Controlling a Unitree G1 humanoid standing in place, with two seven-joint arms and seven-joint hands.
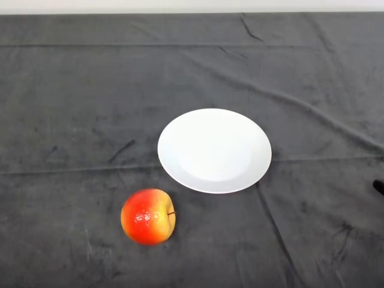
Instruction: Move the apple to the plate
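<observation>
Red-and-yellow apple (148,216) lying on its side on dark cloth-covered table (66,120), stem pointing right, near but apart from white plate (214,150), plate at centre, apple toward lower left of it

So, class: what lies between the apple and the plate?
Nothing but bare dark cloth. In the head view the apple sits apart from the white plate, nearer the robot and to its left.
</observation>
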